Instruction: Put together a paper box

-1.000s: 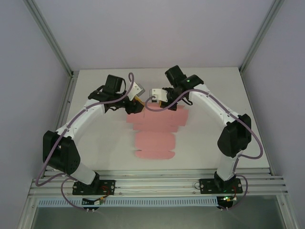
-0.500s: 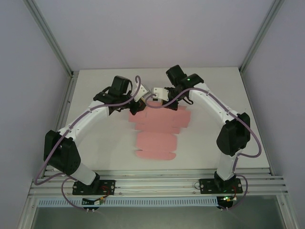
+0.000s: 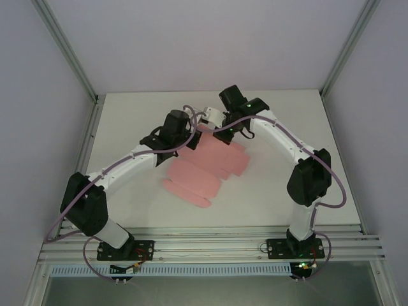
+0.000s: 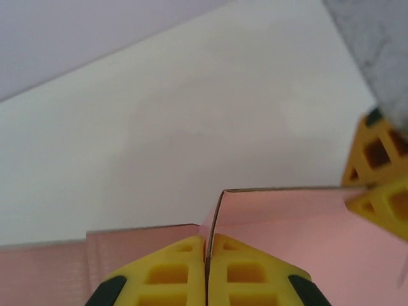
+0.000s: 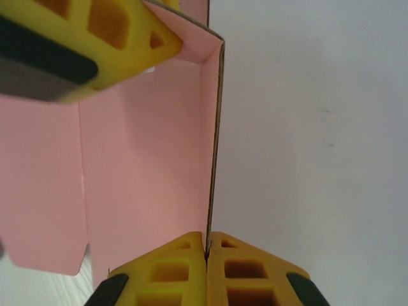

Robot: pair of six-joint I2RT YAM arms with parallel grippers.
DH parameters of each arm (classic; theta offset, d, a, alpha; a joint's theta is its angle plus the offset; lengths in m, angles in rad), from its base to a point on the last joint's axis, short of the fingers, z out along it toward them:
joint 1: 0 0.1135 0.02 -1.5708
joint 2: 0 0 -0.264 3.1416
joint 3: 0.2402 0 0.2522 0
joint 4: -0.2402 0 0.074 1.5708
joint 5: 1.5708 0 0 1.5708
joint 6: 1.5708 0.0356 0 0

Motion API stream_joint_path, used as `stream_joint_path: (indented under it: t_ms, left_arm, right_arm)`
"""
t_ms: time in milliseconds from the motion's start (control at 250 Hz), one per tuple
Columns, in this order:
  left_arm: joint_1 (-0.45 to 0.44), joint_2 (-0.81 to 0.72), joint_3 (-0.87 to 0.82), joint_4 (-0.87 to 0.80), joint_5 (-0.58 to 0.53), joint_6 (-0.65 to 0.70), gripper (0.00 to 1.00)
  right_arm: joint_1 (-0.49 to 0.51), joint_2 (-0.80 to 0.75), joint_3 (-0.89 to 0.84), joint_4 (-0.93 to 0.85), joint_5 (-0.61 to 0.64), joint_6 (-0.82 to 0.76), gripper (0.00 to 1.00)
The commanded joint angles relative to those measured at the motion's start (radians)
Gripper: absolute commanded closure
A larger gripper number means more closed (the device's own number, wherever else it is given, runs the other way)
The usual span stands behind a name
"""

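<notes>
The paper box (image 3: pixel 199 172) is a flat pink die-cut sheet lying askew on the white table, its far edge lifted where both arms meet. In the left wrist view my left gripper (image 4: pixel 207 241) is shut on a raised pink flap (image 4: pixel 280 213) that folds at a corner just ahead of the fingertips. My right gripper (image 5: pixel 206 243) is shut on the thin edge of an upright pink wall (image 5: pixel 143 159). The two grippers hold adjoining flaps at one corner. The left gripper's yellow fingers (image 5: pixel 95 32) show in the right wrist view, and the right gripper's fingers (image 4: pixel 377 185) in the left wrist view.
The white table (image 3: pixel 127 121) ends at grey walls behind and at metal frame posts (image 3: pixel 83 83) on both sides. Both arm bases sit on the rail (image 3: pixel 210 245) at the near edge. Purple cables loop along each arm.
The left gripper has moved right and closer to the right gripper. The pink sheet has swung round, its near end now pointing down-left, and its far edge is still held up.
</notes>
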Motion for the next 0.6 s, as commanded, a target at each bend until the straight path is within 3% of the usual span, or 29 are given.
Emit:
stream_joint_path:
  t_ms: [0,212,359,491,559,595]
  left_arm:
    - [-0.090,0.028,0.010,0.144,-0.173,-0.021,1.00]
    - [-0.152,0.074,0.009,0.214,-0.231,-0.036,1.00]
    - [-0.198,0.117,0.037,0.237,-0.329,-0.038,1.00]
    - [-0.222,0.148,0.053,0.248,-0.340,-0.048,0.99]
    - [-0.224,0.148,0.070,0.219,-0.344,-0.065,0.95]
    - [-0.222,0.142,0.071,0.204,-0.353,-0.064,0.87]
  right_arm:
    - [0.048,-0.020,0.006,0.046,-0.051,0.273,1.00]
    - [0.047,-0.046,-0.051,0.117,-0.202,0.455,1.00]
    - [0.046,-0.043,-0.058,0.149,-0.182,0.516,1.00]
    - [0.046,-0.039,-0.064,0.162,-0.206,0.510,1.00]
    - [0.046,-0.046,-0.074,0.165,-0.162,0.494,1.00]
    - [0.044,-0.051,-0.079,0.163,-0.129,0.478,1.00]
